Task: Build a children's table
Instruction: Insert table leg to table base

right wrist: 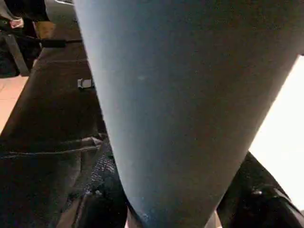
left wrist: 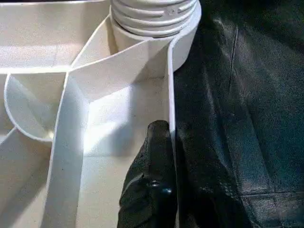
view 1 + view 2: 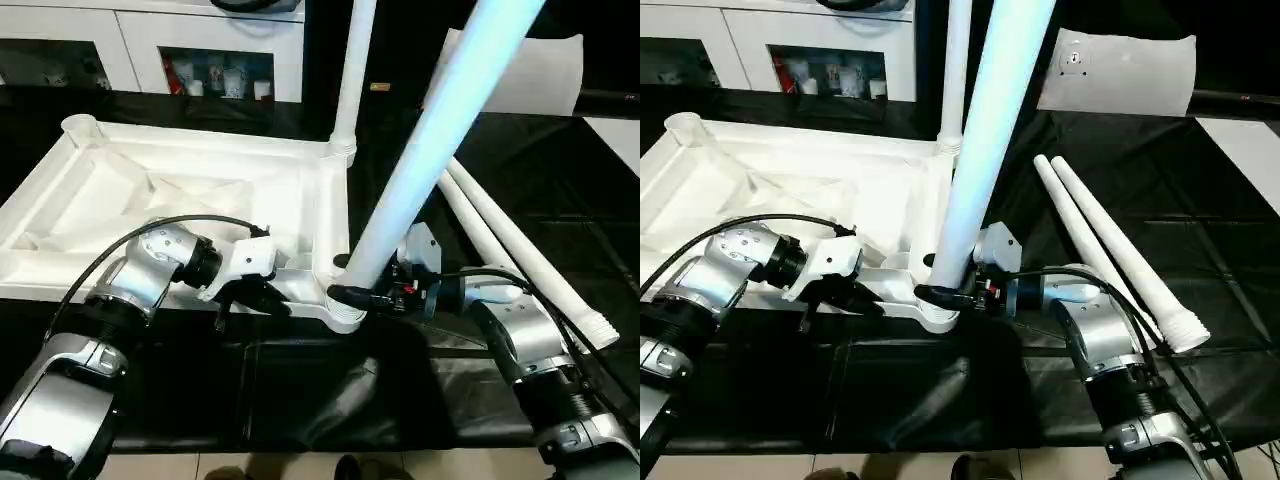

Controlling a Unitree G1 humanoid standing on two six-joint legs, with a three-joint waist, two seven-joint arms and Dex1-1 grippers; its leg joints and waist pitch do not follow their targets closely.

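Nearest: right gripper (image 3: 362, 297), black fingers clamped round base of long white tapered plastic leg (image 3: 430, 140), leg seated tilted in near corner socket (image 3: 345, 312) of upturned white ribbed plastic tabletop (image 3: 200, 200).

Left gripper (image 3: 250, 300), jaws pressed together on tabletop's near rim wall.

Beside, on black cloth: two spare white legs (image 3: 520, 250).

Far corner: upright leg (image 3: 350, 80), already fitted.

Handling, est.: light, stiff, smooth; grip leg low, near threads.

Behind: white cabinet (image 3: 215, 45), small items in compartments, unclear.

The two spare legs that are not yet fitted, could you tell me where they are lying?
In the head views the two spare legs lie side by side on the black cover, to the right of the tabletop, just beyond the right gripper.
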